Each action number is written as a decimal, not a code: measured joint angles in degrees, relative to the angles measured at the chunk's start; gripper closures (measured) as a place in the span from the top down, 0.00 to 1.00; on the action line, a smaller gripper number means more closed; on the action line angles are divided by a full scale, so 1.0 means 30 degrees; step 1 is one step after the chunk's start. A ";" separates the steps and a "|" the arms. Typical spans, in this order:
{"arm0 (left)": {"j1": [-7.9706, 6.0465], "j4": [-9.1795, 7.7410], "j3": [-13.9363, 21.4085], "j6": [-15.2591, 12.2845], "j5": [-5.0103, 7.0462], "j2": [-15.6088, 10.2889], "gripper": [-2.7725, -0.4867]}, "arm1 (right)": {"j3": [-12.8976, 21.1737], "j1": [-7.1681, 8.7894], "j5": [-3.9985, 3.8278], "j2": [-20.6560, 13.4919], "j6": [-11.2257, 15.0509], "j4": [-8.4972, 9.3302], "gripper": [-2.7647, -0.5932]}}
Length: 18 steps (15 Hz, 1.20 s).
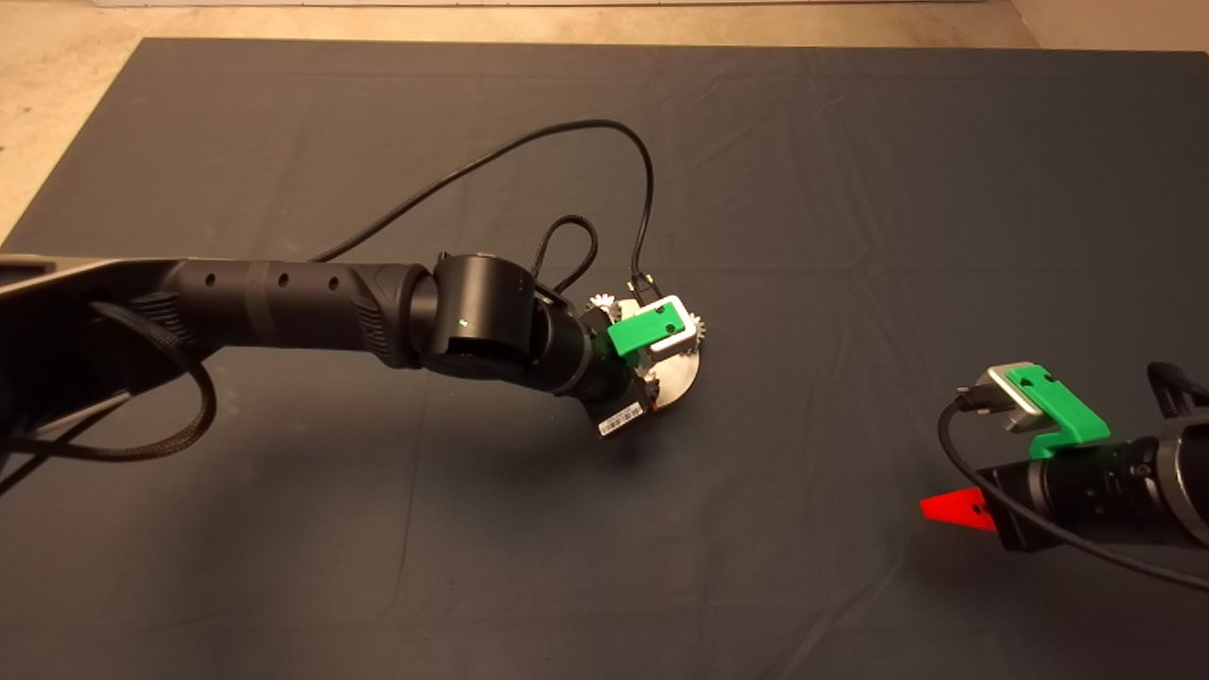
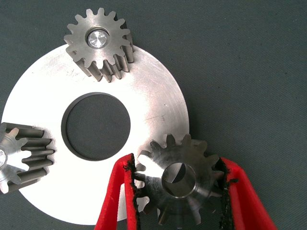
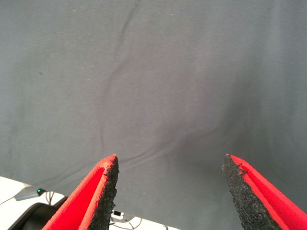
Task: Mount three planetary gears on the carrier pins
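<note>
The round silver carrier disc (image 2: 153, 91) lies on the mat mid-table, mostly hidden under my left gripper in the head view (image 1: 682, 378). One planetary gear (image 2: 99, 44) sits on a pin whose tip shows in its hole. A second gear (image 2: 21, 155) sits on the disc's edge at another pin. My left gripper (image 2: 180, 191) is shut on the third gear (image 2: 180, 179), held over the disc's rim; the rim and the mat show through its hole. My right gripper (image 1: 956, 508) is open and empty at the mat's right side, fingers (image 3: 96, 199) apart over bare mat.
The dark mat (image 1: 850, 189) covers the table; the floor shows beyond the far left corner (image 1: 57, 94). A black cable (image 1: 604, 132) loops over the mat behind the left gripper.
</note>
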 joint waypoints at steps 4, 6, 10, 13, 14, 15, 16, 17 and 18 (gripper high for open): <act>-0.0012 0.0000 0.0000 0.0110 0.0012 0.0000 0.07 | 0.0000 0.0001 0.0131 0.0000 0.0000 0.0000 0.47; -0.0111 0.0000 -0.0037 0.0118 0.0249 -0.0008 0.07 | 0.0000 0.0008 0.0146 0.0000 0.0000 0.0000 0.47; -0.0167 0.0000 -0.0138 0.0126 0.0414 -0.0004 0.07 | 0.0000 0.0000 0.0138 -0.0045 0.0000 0.0008 0.47; -0.0167 0.0000 -0.0138 0.0122 0.0423 -0.0008 0.07 | 0.0000 0.0008 0.0146 -0.0045 0.0000 0.0000 0.47; -0.0167 0.0000 -0.0137 0.0118 0.0423 -0.0008 0.07 | 0.0000 0.0008 0.0146 -0.0045 0.0000 0.0008 0.47; -0.0167 0.0000 -0.0138 0.0126 0.0418 -0.0008 0.07 | 0.0000 0.0008 0.0146 -0.0045 0.0000 0.0001 0.47; -0.0167 0.0000 -0.0138 0.0126 0.0417 -0.0008 0.07 | 0.0000 0.0008 0.0146 -0.0045 0.0000 0.0005 0.47; -0.0167 0.0000 -0.0130 0.0119 0.0414 -0.0008 0.07 | 0.0000 0.0008 0.0146 -0.0045 0.0000 0.0006 0.47; -0.0167 0.0000 -0.0138 0.0122 0.0406 -0.0008 0.07 | 0.0000 0.0008 0.0146 -0.0045 0.0000 0.0008 0.47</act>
